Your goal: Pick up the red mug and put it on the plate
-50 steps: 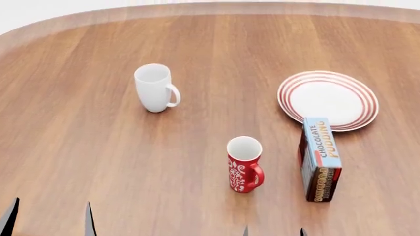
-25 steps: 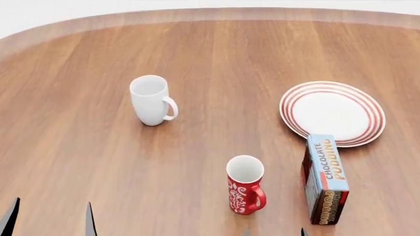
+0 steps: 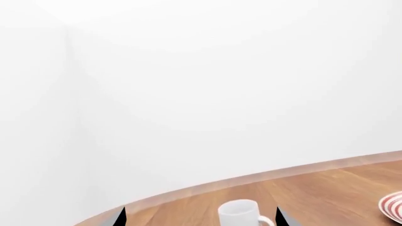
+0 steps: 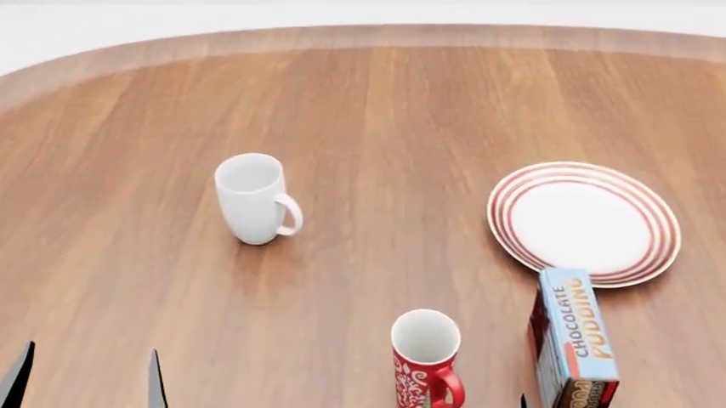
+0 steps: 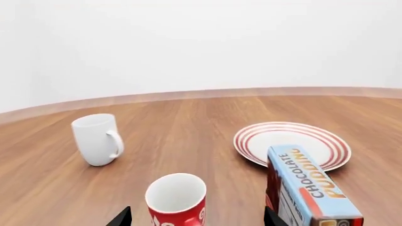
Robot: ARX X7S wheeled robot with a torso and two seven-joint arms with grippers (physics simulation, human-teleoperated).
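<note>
The red mug [image 4: 426,357] with white swirls stands upright on the wooden table at the near edge of the head view, its handle toward the near right. My right gripper [image 5: 197,218] is open; only its fingertips show, and the red mug [image 5: 177,200] stands just ahead, framed between them without touching. The plate [image 4: 584,223], white with red rings, lies at the far right with nothing on it. My left gripper [image 4: 87,381] is open at the near left, holding nothing.
A plain white mug [image 4: 252,197] stands upright at the left middle. A chocolate pudding box [image 4: 576,340] stands right of the red mug, its far end at the plate's near rim. The table's curved far edge [image 4: 340,36] runs along the back.
In the head view everything on the table has slid toward the bottom edge. The red mug now sits right by my right fingertips. Nothing on the table has moved.
</note>
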